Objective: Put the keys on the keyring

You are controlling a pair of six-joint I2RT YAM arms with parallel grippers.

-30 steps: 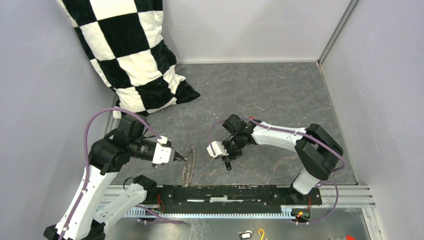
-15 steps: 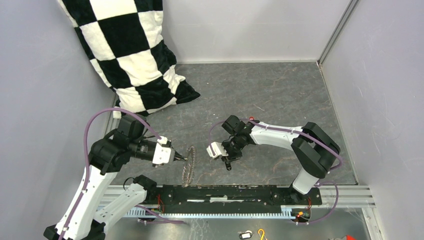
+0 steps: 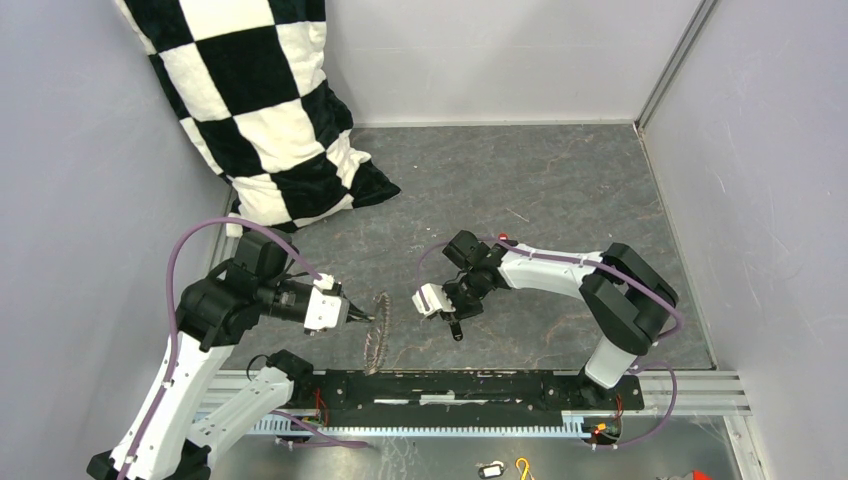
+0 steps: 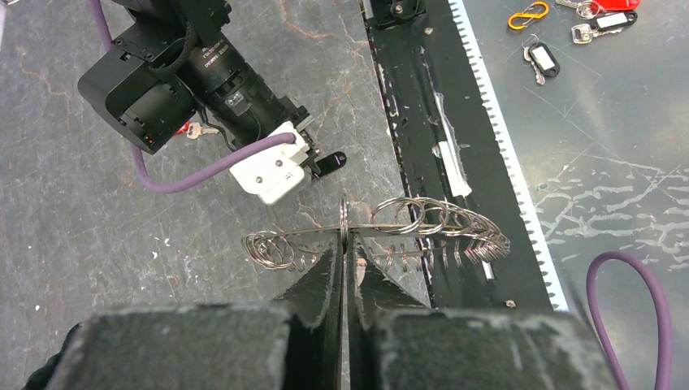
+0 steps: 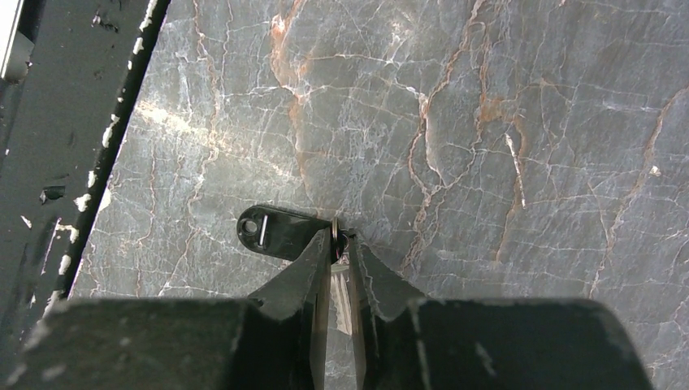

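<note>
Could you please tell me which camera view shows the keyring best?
The left wrist view: the keyring fills mid-frame, pinched in the left gripper, its small rings distinct. The top external view shows the keyring small and toothed. The right wrist view misses it.

Even diffuse overhead light, soft faint shadows on desk (image 3: 560, 190), mild glare patch in right wrist view, right end effector (image 5: 340, 249) and left end effector (image 4: 344, 242) blurred close-up, desk veining sharp
</note>
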